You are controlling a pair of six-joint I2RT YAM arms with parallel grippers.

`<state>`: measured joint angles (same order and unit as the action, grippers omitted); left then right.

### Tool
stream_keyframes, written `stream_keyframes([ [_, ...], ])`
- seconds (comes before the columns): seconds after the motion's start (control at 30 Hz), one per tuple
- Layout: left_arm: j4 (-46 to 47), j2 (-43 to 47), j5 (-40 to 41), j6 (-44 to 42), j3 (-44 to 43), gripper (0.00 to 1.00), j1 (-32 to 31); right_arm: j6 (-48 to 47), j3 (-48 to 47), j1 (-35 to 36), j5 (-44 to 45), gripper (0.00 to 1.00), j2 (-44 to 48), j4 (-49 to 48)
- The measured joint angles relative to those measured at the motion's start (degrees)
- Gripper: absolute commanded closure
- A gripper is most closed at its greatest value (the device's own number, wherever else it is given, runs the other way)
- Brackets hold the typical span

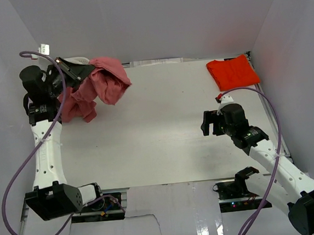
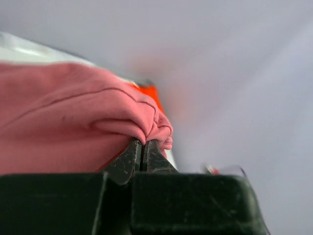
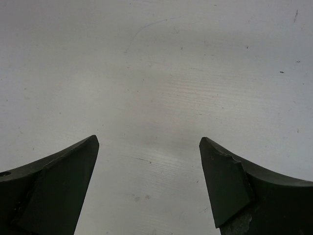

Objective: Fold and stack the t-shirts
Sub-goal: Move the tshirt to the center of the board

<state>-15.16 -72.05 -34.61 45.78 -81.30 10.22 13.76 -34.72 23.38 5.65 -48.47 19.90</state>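
Crumpled dusty rose-red cotton t-shirt [image 1: 102, 85] hangs bunched, pinched in the left end effector [image 2: 143, 147]; bright orange-red t-shirt [image 1: 233, 72] lies folded flat on the white desk [image 1: 159, 145]; right end effector [image 3: 149, 142] spread wide, empty.

Soft, creased rose-red cloth t-shirt [image 1: 102, 84], matt orange-red t-shirt [image 1: 233, 72], smooth scuffed white table [image 1: 163, 128], matt black fingers [image 3: 54, 191].

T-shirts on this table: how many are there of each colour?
Rose-red t-shirt: 1, bunched up at the far left
Orange-red t-shirt: 1, folded at the far right
Total: 2
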Motion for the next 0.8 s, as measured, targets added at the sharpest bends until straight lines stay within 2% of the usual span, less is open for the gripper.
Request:
stream_keyframes([
  [0.1, 7.0, -0.4, -14.4, 6.9, 3.8, 1.0, -1.0, 0.0, 0.0, 0.0, -0.4, 0.1, 0.0, 0.0],
  [0.27, 12.5, -7.9, -26.8, 15.3, 1.0, 1.0, -2.3, 0.7, 0.0, 0.0, -2.1, 0.1, 0.0, -0.3],
  [0.43, 19.3, -10.1, -31.4, 22.6, -3.0, 1.0, -9.2, 1.4, 0.0, 0.0, -5.8, 0.1, -0.2, -1.6],
  [0.5, 25.6, -9.9, -33.4, 26.9, -2.8, 1.0, -12.2, 1.8, -0.2, 0.0, -7.1, 0.1, -0.2, -2.1],
  [0.63, 39.8, -9.5, -36.5, 37.2, 1.7, 1.0, -14.9, 2.3, -0.6, 0.0, -8.8, 0.1, 0.3, -2.5],
  [0.8, 45.6, -8.7, -37.4, 39.8, 10.2, 1.0, -14.9, 2.4, -0.9, 0.0, -10.4, 0.1, 1.0, -3.5],
])
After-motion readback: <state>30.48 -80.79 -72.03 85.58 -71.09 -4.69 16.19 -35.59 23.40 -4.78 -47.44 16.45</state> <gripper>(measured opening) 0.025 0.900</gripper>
